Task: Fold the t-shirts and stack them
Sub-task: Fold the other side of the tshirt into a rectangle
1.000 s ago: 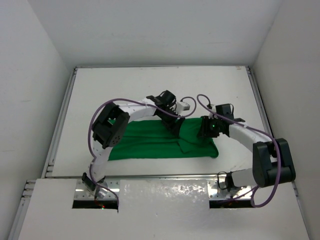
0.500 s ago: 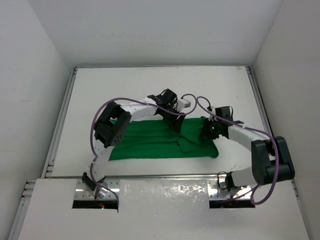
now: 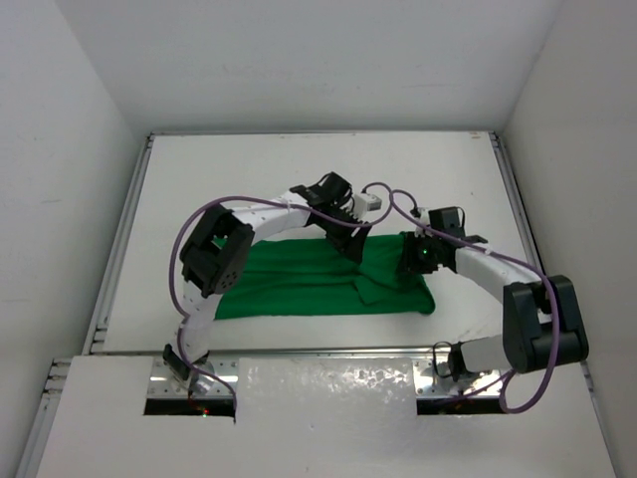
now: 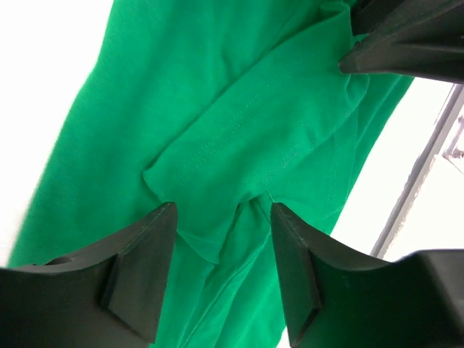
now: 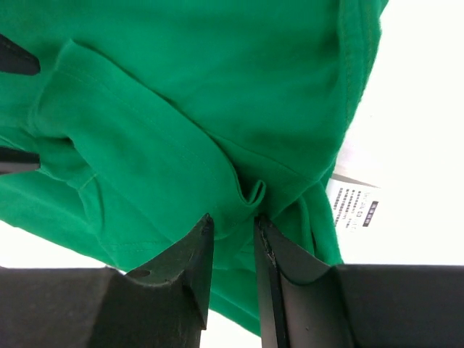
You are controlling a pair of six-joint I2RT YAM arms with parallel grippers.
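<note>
Arm bases: bottom edge of top view, L at lower left, R at lower right; both arms bent inward over the cloth.
T-shirt (image 3: 289,284): bright green, flat on white table (image 3: 199,179), centre of frame, wide strip running left-right, closer to near edge than far edge.
Sleeve (image 4: 246,138): flap w/ stitched hem lying on top of shirt body, right-of-centre part of cloth.
Right gripper (image 5: 232,221): down at right end of shirt, tips on cloth; jaws almost together, small pucker of green fabric just ahead of the tips.
Label (image 5: 353,206): white printed tag, sticking out past shirt edge, right side of R wrist view, just beside the gripper.
Left gripper (image 4: 222,210): over shirt's upper middle in top view; jaws wide apart, nothing clamped, sleeve's edge showing btwn the tips; R gripper's dark fingers at upper right of L wrist view, near.
Cables (image 3: 184,249): purple, looped along both arms.
Far half of table: bare white, walls behind.
</note>
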